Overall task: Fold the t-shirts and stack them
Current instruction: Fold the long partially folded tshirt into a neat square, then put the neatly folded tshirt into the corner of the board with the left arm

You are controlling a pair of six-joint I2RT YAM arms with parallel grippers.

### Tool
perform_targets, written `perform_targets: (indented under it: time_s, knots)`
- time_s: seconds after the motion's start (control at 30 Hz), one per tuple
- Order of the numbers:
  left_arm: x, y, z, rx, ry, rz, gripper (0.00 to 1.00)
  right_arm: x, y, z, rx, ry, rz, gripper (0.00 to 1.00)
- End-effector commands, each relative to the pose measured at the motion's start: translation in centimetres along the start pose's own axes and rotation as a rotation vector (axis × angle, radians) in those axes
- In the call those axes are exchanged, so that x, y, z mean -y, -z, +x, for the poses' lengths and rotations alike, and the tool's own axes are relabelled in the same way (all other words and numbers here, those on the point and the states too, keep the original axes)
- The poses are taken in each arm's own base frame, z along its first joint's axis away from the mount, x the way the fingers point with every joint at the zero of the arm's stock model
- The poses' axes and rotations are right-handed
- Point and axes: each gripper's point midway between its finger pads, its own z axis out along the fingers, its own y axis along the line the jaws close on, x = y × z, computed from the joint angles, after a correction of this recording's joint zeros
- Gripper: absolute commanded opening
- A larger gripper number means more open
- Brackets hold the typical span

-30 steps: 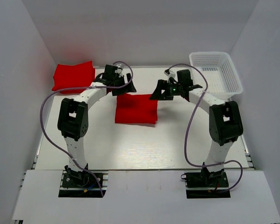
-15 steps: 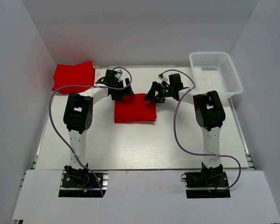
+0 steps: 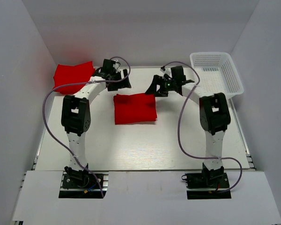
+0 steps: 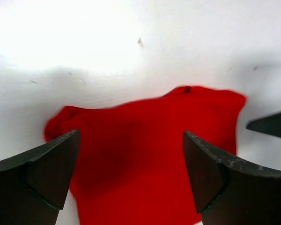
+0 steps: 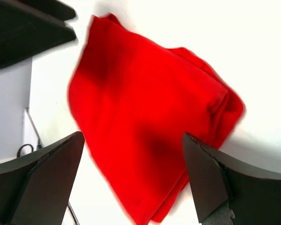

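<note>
The left gripper (image 3: 122,84) stood with its jaws spread wide and gripped nothing. In the top external view it hung over the table (image 3: 131,145) at the far left corner of the folded t-shirt (image 3: 135,108). In the left wrist view both dark fingers (image 4: 42,173) framed the red cloth below, and no fabric lay pinched between them.

The right gripper (image 3: 156,88) likewise stood fully spread and empty. It hung at the far right corner of the same garment, facing the left gripper across the far edge. In the right wrist view its fingers (image 5: 210,178) straddled the cloth from above; whether they touched it could not be told.

The folded t-shirt lay flat near the middle of the table, between the two arms, as a roughly rectangular red block. The right wrist view showed layered folds bunched along one side.

A red stack (image 3: 74,76) of like fabric lay at the far left corner of the table, against the left wall and well apart from the folded t-shirt.

A white mesh basket (image 3: 210,54) sat at the far right corner, beside the right arm. A purple cable (image 3: 46,117) looped from each arm.
</note>
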Motion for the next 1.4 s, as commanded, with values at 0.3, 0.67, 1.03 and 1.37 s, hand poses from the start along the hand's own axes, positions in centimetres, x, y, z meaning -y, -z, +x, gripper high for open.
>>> perform_targets:
  time_s: [0.3, 0.67, 1.03, 1.37]
  knots:
    - [-1.4, 10.8, 1.7, 0.087, -0.006, -0.152, 1.0, -6.1, 13.2, 0.9, 0.225, 0.221, 0.291, 0.9]
    - [-4.4, 7.5, 7.8, 0.026, 0.049, -0.201, 1.0, -3.1, 15.5, 5.7, 0.169, 0.176, 0.437, 0.9]
    - [-5.9, 1.8, 11.8, -0.061, 0.022, -0.248, 0.84, -3.4, 17.3, 10.5, 0.198, 0.173, 0.397, 0.9]
    - [-6.6, -2.3, 14.3, -0.187, -0.051, -0.275, 0.33, -3.4, 19.4, 11.2, 0.283, 0.19, 0.444, 0.9]
